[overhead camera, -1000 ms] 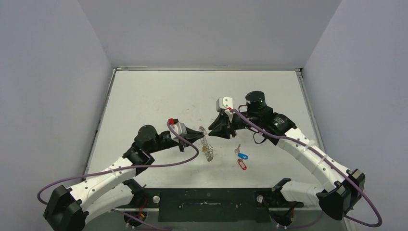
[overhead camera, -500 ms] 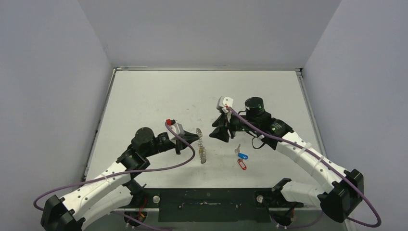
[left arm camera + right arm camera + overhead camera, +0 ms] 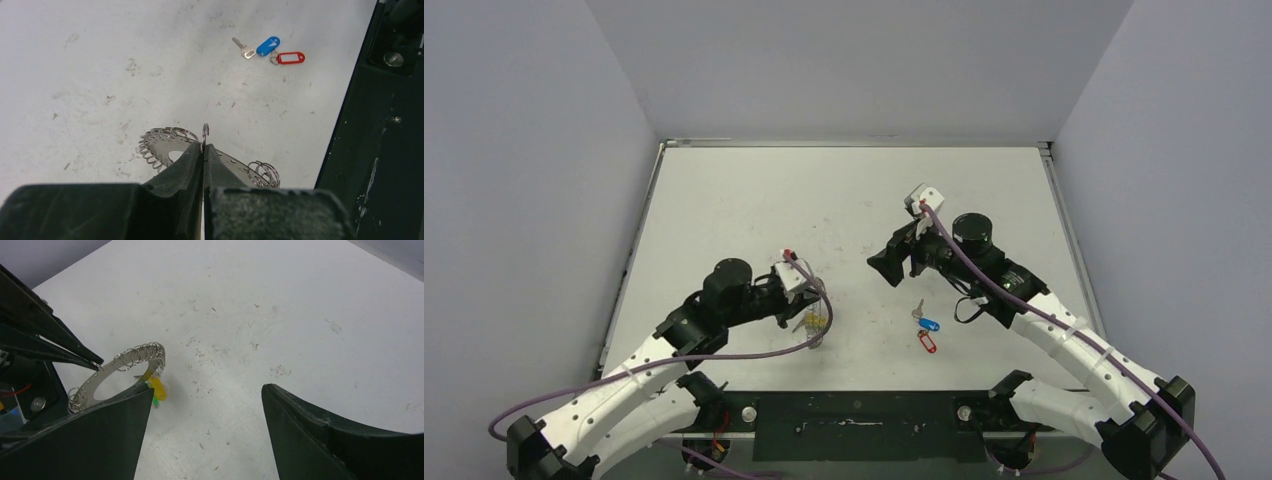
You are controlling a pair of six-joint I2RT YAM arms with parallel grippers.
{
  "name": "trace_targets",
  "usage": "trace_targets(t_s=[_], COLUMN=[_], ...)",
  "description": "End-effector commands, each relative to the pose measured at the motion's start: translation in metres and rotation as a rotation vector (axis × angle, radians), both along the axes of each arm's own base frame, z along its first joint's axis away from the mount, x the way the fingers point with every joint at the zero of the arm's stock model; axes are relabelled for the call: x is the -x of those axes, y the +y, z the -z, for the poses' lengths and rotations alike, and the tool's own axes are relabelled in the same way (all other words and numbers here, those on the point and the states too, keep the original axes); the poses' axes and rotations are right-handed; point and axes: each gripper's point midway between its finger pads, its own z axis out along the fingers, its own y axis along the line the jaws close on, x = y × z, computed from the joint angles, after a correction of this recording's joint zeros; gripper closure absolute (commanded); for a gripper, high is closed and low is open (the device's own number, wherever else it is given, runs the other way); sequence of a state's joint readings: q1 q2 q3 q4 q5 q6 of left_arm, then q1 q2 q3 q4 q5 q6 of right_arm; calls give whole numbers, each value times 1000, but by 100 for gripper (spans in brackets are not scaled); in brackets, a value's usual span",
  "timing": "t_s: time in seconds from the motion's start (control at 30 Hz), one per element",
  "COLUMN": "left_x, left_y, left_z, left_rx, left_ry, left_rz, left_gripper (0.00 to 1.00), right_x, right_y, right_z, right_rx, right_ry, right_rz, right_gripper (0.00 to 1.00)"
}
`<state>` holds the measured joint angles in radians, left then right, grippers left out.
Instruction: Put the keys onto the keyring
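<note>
The left gripper (image 3: 203,146) is clamped on one edge loop of the keyring (image 3: 107,371) and holds it tilted, with a yellow tag (image 3: 158,388) hanging from it. The right gripper (image 3: 207,390) hovers spread wide and empty. The keys (image 3: 268,46) lie flat on the table (image 3: 724,200) nearer the front, blue tag beside red. The step in hand looks like moving the keyring: the left gripper is lowering it while the right one waits.

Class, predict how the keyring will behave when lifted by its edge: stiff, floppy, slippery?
Probably stiff: the keyring looks flat though the left gripper pinches only its edge. Smooth metal may slip or pivot. Its yellow tag hangs loose and may swing.
</note>
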<state>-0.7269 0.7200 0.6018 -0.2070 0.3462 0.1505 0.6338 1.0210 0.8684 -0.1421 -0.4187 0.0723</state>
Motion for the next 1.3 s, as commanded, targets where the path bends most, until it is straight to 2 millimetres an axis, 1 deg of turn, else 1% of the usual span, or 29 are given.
trace_targets(t_s=[0.0, 0.1, 0.2, 0.33, 0.43, 0.5, 0.57, 0.6, 0.67, 0.73, 0.8, 0.87, 0.9, 1.0, 1.1, 1.13, 1.27], left_x=[-16, -32, -50, -68, -80, -85, -92, -95, -101, -103, -107, -106, -106, -96, -80, -74, -49], left_y=[-20, -38, -56, -78, -91, -96, -96, -95, -88, -79, -63, -43, -34, -4, 24, 31, 47], left_z=[-11, -3, 8, 25, 34, 34, 31, 29, 24, 20, 20, 21, 28, 37, 59, 66, 90], left_rx=[12, 27, 38, 54, 77, 94, 110, 124, 139, 155, 171, 190, 184, 178, 157, 154, 167], left_ry=[-37, -18, -2, 50, 85, 94, 105, 118, 115, 114, 143, 199, 241, 363, 516, 562, 737], left_rz=[35, 34, 34, 33, 20, 7, -35, -65, -126, -184, -283, -392, -445, -584, -690, -715, -760], left_gripper=[100, 100, 100, 100, 100, 87, 69, 59, 46, 35, 24, 17, 14, 8, 5, 4, 3], right_x=[-16, -17, -15, -22, -26, -27, -26, -26, -25, -24, -23, -25, -25, -26, -22, -19, -5], right_y=[-10, -14, -18, -35, -50, -55, -57, -61, -61, -56, -52, -53, -53, -54, -49, -46, -33], right_z=[-7, 1, 4, 8, 14, 20, 25, 31, 38, 45, 52, 57, 59, 67, 78, 84, 106], right_rx=[-81, -80, -91, -90, -61, -39, -14, 6, 31, 59, 83, 104, 114, 126, 157, 174, 228], right_ry=[68, 119, 128, 145, 167, 190, 221, 249, 298, 343, 376, 404, 414, 452, 520, 555, 674], right_rz=[163, 197, 218, 338, 421, 446, 455, 480, 485, 452, 429, 450, 453, 473, 458, 436, 357], right_gripper=[17, 17, 16, 14, 9, 7, 1, 0, 0, 0, 2, 4, 4, 3, 3, 3, 6])
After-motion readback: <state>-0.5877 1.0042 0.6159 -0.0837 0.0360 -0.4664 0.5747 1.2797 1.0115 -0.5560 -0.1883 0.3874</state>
